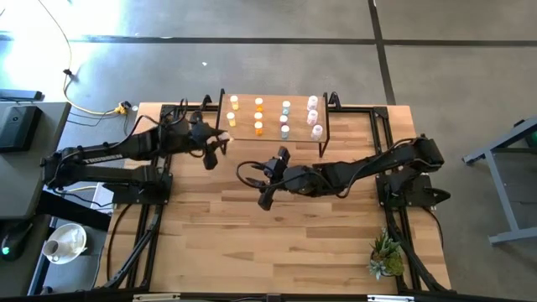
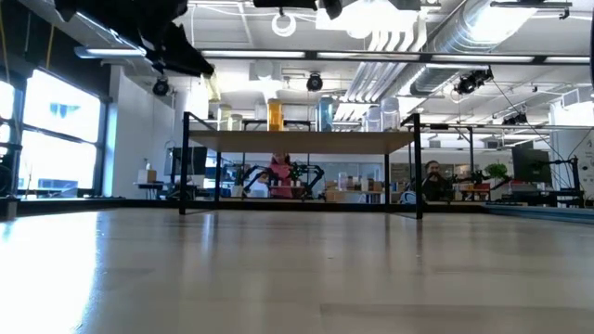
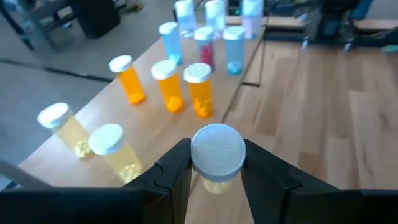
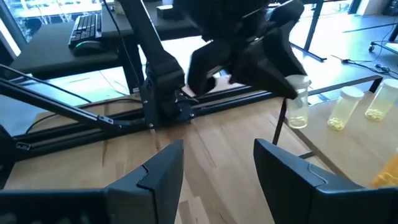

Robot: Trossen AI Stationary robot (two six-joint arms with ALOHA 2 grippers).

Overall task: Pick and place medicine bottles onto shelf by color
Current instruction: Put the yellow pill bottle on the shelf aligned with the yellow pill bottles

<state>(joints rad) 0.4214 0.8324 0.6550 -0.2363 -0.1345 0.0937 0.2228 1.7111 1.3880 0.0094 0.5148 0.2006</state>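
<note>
The shelf stands at the table's far middle on black legs. On it, medicine bottles stand upright in rows by colour: yellowish, orange, blue and pink. My left gripper is just off the shelf's left near corner, shut on a yellowish bottle with a white cap. My right gripper hangs open over the table's middle, in front of the shelf, with nothing between its fingers. My left gripper pinches the bottle's upper end, at the white cap, between its two fingers. The fingers come from the table's left, slanting a little down. The bottle hangs upright, clear of the table, beside the shelf's left end.
Black frame rails run along the table's sides and behind the shelf. A small potted plant stands at the near right corner. The near half of the wooden tabletop is bare. People sit in the room behind.
</note>
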